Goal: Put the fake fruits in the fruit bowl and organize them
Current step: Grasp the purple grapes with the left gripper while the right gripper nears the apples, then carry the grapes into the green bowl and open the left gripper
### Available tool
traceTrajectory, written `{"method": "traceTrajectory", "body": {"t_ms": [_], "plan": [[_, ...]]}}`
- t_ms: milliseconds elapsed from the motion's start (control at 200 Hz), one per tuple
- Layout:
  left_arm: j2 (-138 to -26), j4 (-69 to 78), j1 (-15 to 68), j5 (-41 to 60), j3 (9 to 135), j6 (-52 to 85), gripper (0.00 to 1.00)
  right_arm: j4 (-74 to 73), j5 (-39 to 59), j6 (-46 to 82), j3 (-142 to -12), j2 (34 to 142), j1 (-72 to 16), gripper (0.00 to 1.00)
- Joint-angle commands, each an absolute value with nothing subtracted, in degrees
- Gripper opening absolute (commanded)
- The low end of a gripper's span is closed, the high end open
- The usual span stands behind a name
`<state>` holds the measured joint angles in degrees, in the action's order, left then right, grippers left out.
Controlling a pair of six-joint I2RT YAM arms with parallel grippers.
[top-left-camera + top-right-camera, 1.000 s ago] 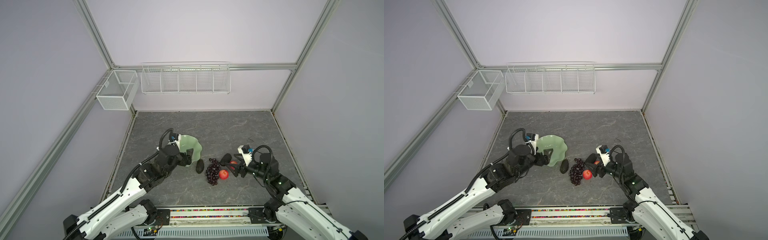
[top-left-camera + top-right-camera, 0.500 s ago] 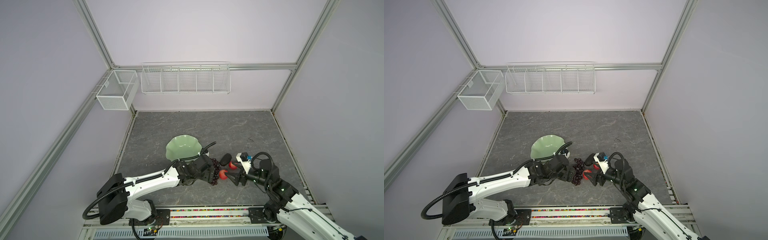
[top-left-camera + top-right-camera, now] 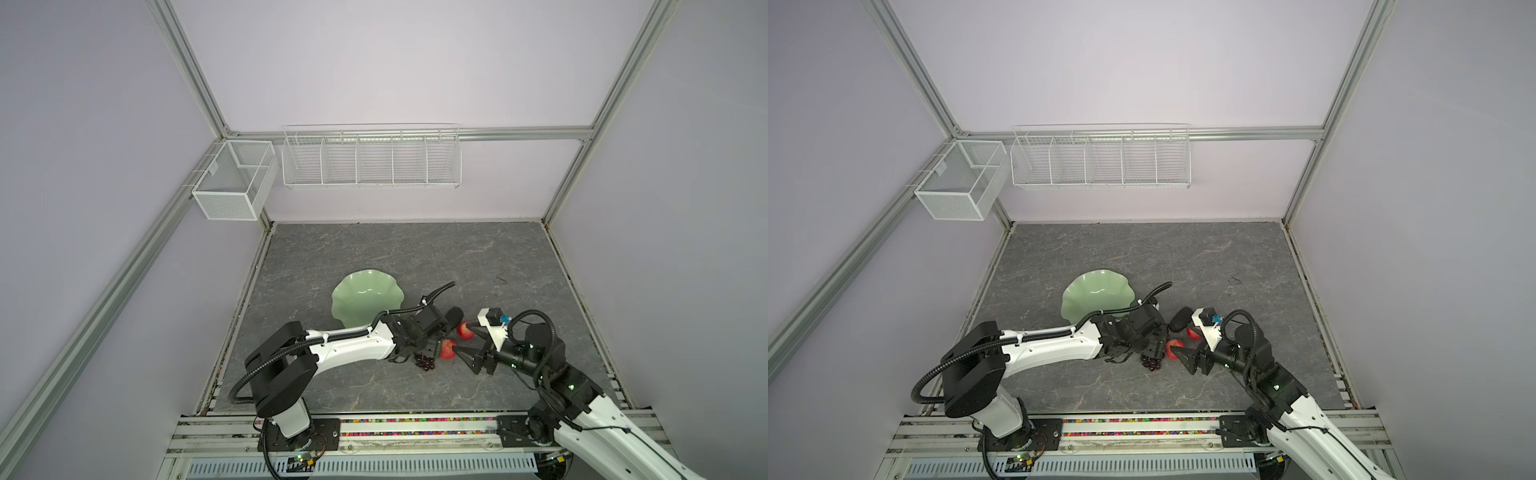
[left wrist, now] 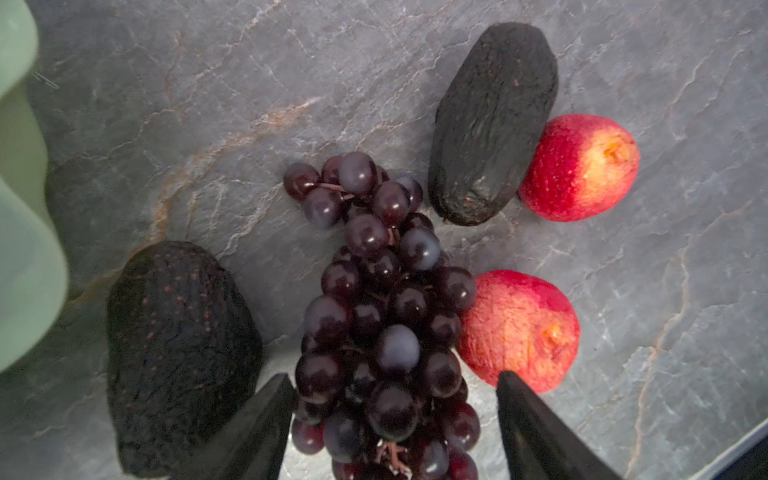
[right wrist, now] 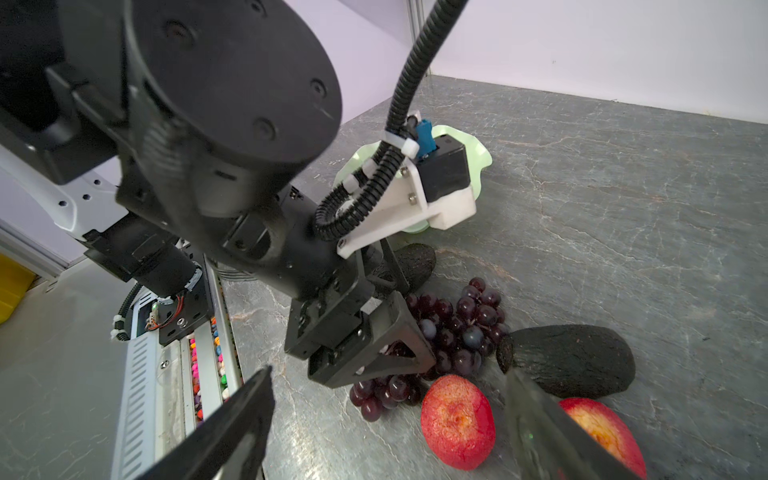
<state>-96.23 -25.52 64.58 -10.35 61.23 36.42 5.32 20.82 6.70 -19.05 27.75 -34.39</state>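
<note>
Since a second ago our left arm has swung away from the fruit bowl [image 3: 365, 299] and stretched low across the grey stone tabletop [image 3: 415, 257]. Its left gripper [image 3: 417, 355] now sits over the grape bunch [image 3: 426, 365], and the right arm has shifted a little level beside the apples. We see this in both top views, where the left gripper [image 3: 1142, 353] covers most of the grape bunch [image 3: 1151, 363].

From the left wrist we find the left gripper [image 4: 392, 376] released. Its black fingers [image 4: 266, 419] stand apart on either side of the grape bunch [image 4: 382, 316], one brushing the grapes and the other with a gap. The first avocado [image 4: 178, 353] lies between the bunch and the fruit bowl [image 4: 20, 249], just clear of each. The first apple [image 4: 519, 328] touches the bunch's other side. Further along, the second avocado [image 4: 494, 124] and second apple [image 4: 579, 166] lie against each other.

From the right wrist we see the right gripper [image 5: 388, 372] spread wide and gripping nothing. The first apple [image 5: 457, 419] lies just ahead of the gap between its fingers [image 5: 232, 424]. The second apple [image 5: 602, 432] is partly behind the other finger, with the second avocado [image 5: 573, 361] beyond it.

In a top view the right gripper [image 3: 463, 338] is close against the first apple [image 3: 448, 349] and second apple [image 3: 465, 330]. All five fruits rest on the tabletop, outside the bowl.
</note>
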Motion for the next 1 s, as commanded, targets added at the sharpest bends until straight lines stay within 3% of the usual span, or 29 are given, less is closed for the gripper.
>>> {"method": "traceTrajectory", "body": {"t_ms": [0,595,995], "plan": [[-98.0,-28.2,64.9,-12.4,64.0,37.8,0.77,5.7,20.8,7.2,-18.1,27.3,-34.7,0.88],[-106.4,-25.6,63.7,-11.5,65.9,37.4,0.74,5.5,20.1,7.2,-17.8,27.3,-34.7,0.88],[-102.6,-21.9,63.2,-11.8,64.0,36.5,0.46,5.5,18.3,7.0,-17.7,27.4,-34.7,0.88]]}}
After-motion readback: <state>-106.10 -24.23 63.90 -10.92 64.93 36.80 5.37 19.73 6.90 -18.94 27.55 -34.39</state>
